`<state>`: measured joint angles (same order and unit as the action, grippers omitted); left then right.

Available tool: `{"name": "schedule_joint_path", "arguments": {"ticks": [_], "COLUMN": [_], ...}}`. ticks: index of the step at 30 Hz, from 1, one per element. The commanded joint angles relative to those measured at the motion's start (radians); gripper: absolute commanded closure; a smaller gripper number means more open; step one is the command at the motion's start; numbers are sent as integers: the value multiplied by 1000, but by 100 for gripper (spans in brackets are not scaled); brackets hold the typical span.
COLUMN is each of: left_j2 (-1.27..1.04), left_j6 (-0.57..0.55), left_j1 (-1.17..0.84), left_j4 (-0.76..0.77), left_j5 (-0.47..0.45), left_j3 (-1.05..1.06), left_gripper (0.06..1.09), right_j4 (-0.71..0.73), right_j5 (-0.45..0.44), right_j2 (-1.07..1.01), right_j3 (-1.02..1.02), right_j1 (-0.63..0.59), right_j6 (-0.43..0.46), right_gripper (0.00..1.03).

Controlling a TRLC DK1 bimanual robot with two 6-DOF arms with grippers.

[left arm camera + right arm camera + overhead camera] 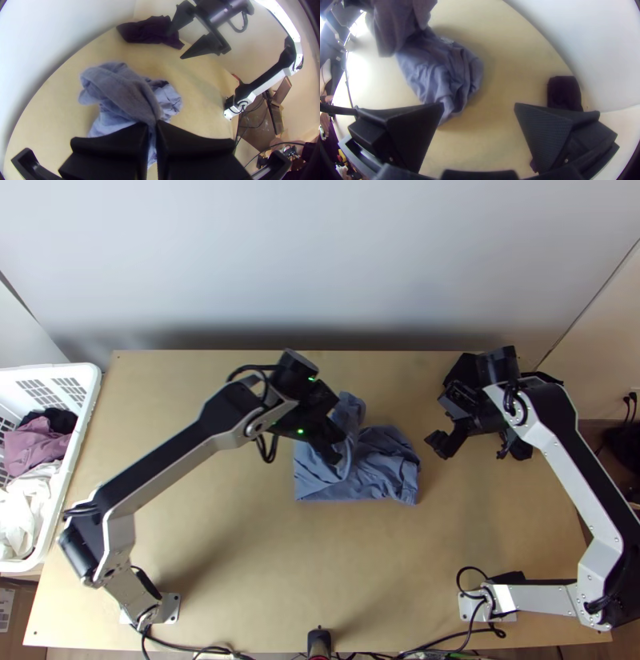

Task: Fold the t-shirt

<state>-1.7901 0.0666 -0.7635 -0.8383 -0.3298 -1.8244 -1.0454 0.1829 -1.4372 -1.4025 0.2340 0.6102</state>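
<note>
While the top view takes in a white plastic basket [86, 412], the left wrist view shows the left hand [332, 454] clamped on a raised part of the blue-grey cloth t-shirt [380, 464], bunched on the light wooden worktop [240, 564]. The right hand [470, 448] gapes wide, apart from it; a pale wall [320, 252] rises behind.

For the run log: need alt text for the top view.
The left gripper grips a bunched blue-grey t-shirt on a light wooden table. The right gripper stands open beside the shirt, near a dark cloth. A white basket of clothes sits at the view's left edge.
</note>
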Motion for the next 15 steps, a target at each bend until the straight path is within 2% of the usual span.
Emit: {"name": "schedule_joint_path", "arguments": {"ticks": [1,15], "left_j2": [-89,-269], "left_j6": [-8,-11], "left_j1": [-43,-79], "left_j4": [25,57], "left_j5": [-8,-18], "left_j3": [-56,-162], "left_gripper": [105,105], "right_j4": [-5,-5], "right_j5": [0,0], "right_j2": [46,46], "right_j3": [40,39], "right_j1": [-28,-38], "right_j6": [0,-4], "right_gripper": [5,5]}}
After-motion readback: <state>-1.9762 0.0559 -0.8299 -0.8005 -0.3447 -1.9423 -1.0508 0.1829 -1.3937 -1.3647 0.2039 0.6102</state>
